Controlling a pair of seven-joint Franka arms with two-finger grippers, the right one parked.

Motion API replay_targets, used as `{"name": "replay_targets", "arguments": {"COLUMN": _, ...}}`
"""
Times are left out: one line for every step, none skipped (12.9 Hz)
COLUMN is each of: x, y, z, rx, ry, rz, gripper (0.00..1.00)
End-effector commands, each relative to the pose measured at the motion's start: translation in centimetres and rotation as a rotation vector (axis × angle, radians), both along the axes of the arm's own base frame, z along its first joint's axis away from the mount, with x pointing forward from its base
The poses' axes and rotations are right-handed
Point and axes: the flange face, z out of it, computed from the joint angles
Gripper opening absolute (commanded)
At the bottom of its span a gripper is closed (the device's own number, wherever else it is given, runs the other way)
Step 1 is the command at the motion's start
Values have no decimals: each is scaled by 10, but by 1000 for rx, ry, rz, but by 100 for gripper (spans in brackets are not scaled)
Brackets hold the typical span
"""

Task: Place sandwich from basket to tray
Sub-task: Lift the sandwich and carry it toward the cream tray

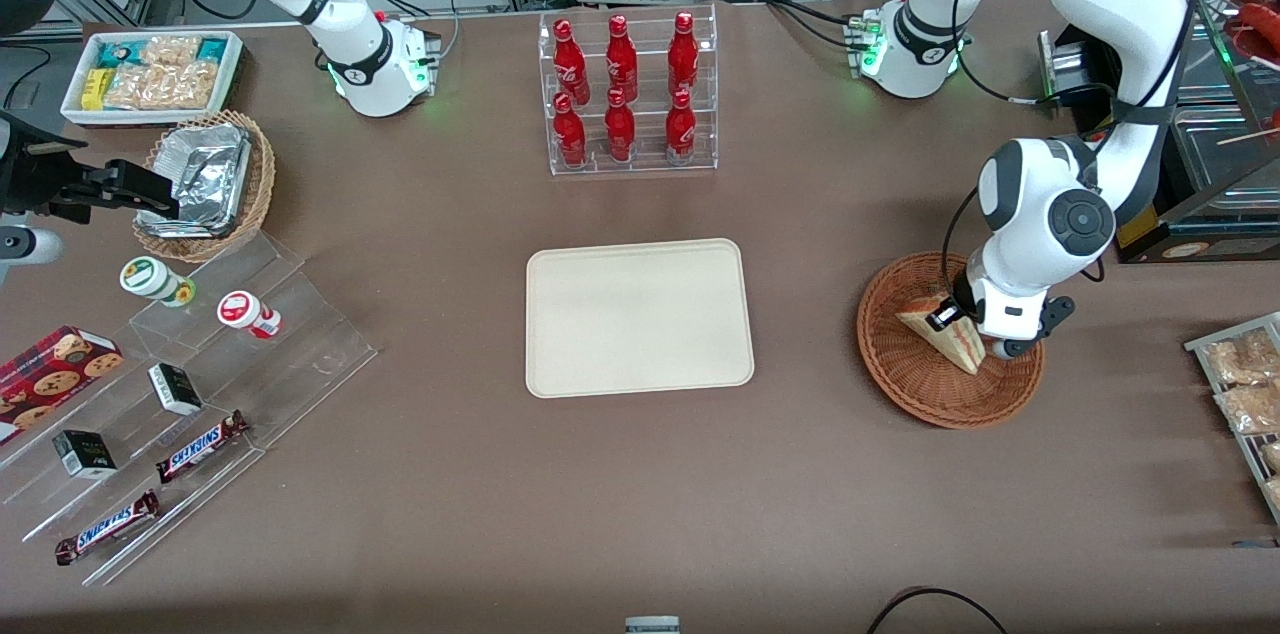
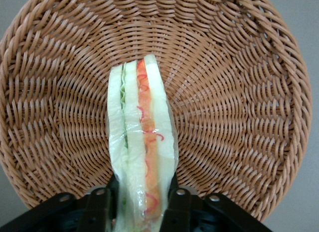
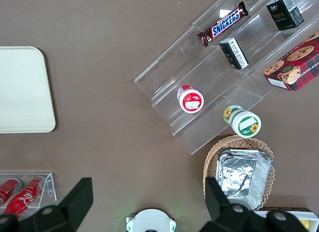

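Note:
The sandwich [image 1: 942,332], a pale bread wedge with red, orange and green layers [image 2: 142,152], stands on edge in the round reddish-brown wicker basket [image 1: 905,379] toward the working arm's end of the table. My gripper [image 1: 965,329] is down in the basket [image 2: 239,92] with its black fingers [image 2: 178,207] pressed against both bread faces, shut on the sandwich. The cream-beige tray [image 1: 638,317] lies flat mid-table and shows in the right wrist view too [image 3: 22,90]; it holds nothing.
A clear rack of red bottles [image 1: 627,92] stands farther from the front camera than the tray. Toward the parked arm's end are a tan basket of foil containers [image 1: 205,179], a white snack bin [image 1: 150,74] and acrylic steps with candy bars [image 1: 200,444]. Packets [image 1: 1240,384] lie beside the reddish-brown basket.

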Motion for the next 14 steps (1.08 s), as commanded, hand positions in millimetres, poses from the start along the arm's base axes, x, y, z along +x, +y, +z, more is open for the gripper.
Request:
{"name": "replay_targets", "arguments": {"x": 9, "y": -2, "z": 31, "rx": 3, "ry": -34, "rz": 1, "gripper": 0}}
{"name": "replay_targets", "arguments": {"x": 19, "y": -4, "z": 52, "rx": 5, "ry": -20, "rz": -1, "gripper": 0}}
{"name": "replay_targets", "arguments": {"x": 30, "y": -11, "z": 72, "rx": 13, "ry": 6, "rz": -18, "gripper": 0}}
{"name": "replay_targets", "arguments": {"x": 40, "y": -24, "z": 97, "rx": 28, "ry": 20, "rz": -49, "gripper": 0}}
{"name": "replay_targets", "arguments": {"x": 48, "y": -40, "z": 117, "rx": 31, "ry": 28, "rz": -80, "gripper": 0}}
{"name": "replay_targets", "arguments": {"x": 56, "y": -53, "z": 139, "rx": 28, "ry": 21, "rz": -124, "gripper": 0}}
{"name": "replay_targets", "arguments": {"x": 63, "y": -71, "z": 155, "rx": 24, "ry": 4, "rz": -170, "gripper": 0}}
{"name": "replay_targets", "arguments": {"x": 65, "y": -94, "z": 166, "rx": 16, "ry": -9, "rz": -199, "gripper": 0}}
{"name": "replay_targets", "arguments": {"x": 63, "y": -116, "z": 172, "rx": 12, "ry": -20, "rz": -236, "gripper": 0}}
{"name": "replay_targets", "arguments": {"x": 59, "y": -139, "z": 174, "rx": 8, "ry": -30, "rz": -269, "gripper": 0}}
{"name": "replay_targets", "arguments": {"x": 59, "y": -162, "z": 175, "rx": 5, "ry": -39, "rz": -305, "gripper": 0}}
{"name": "replay_targets", "arguments": {"x": 62, "y": -183, "z": 172, "rx": -3, "ry": -41, "rz": -329, "gripper": 0}}
{"name": "replay_targets", "arguments": {"x": 60, "y": -210, "z": 166, "rx": -5, "ry": -42, "rz": -368, "gripper": 0}}
{"name": "replay_targets", "arguments": {"x": 56, "y": -239, "z": 160, "rx": -8, "ry": -43, "rz": -405, "gripper": 0}}
